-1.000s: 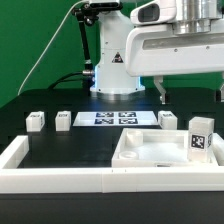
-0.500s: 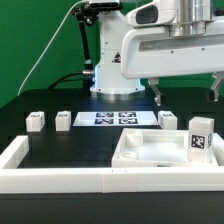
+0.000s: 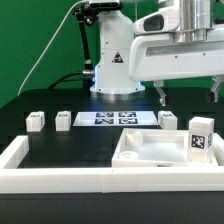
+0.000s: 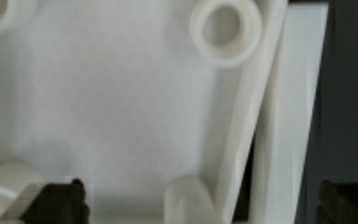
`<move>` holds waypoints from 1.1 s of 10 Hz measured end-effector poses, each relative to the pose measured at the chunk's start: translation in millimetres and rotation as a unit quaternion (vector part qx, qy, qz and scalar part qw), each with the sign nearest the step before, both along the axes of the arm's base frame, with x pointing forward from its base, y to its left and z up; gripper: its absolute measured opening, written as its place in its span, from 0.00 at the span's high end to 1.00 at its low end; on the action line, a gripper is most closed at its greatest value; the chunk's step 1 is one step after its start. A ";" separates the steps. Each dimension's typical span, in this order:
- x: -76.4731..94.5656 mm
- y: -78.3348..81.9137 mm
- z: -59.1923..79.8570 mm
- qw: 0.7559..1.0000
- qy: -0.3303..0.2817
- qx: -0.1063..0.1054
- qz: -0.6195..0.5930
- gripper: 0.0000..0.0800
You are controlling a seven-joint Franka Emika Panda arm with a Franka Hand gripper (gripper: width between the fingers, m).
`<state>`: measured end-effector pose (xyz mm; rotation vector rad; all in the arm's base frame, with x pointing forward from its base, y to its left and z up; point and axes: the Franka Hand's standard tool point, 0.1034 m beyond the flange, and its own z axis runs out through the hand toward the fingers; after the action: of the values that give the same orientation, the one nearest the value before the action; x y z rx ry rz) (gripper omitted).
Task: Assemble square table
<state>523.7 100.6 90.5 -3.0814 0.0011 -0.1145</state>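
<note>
The square table's white slab [image 3: 150,152] lies at the front on the exterior view's right, with a black-and-white tag [image 3: 198,140] upright at its right edge. Three short white legs stand behind it: two on the left [image 3: 36,121] [image 3: 64,119] and one on the right [image 3: 167,119]. My gripper [image 3: 188,92] hangs open above the slab's right side. In the wrist view the slab [image 4: 105,110] fills the picture, with a corner hole [image 4: 226,25]. The gripper [image 4: 202,205] holds nothing; its dark fingertips [image 4: 55,202] stand wide apart on either side of the slab's edge.
The marker board [image 3: 120,118] lies flat between the legs, in front of the robot's base [image 3: 117,70]. A long low white border wall [image 3: 60,172] runs along the front and up the left side; the slab rests against it.
The arm's hand has shifted slightly above the slab. The slab, the legs and the marker board have not moved.
</note>
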 end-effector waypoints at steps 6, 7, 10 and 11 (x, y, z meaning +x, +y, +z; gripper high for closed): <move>-41.5 -0.1 -17.1 1.000 0.013 -0.004 0.007 0.19; -46.4 -0.6 -18.4 1.000 0.016 -0.005 0.007 0.19; -79.8 -9.0 -33.6 1.000 0.010 -0.012 0.006 0.19; -93.3 -7.4 -38.0 1.000 0.014 -0.013 0.011 0.19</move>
<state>430.4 93.2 52.4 -3.1083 -0.0319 -0.0710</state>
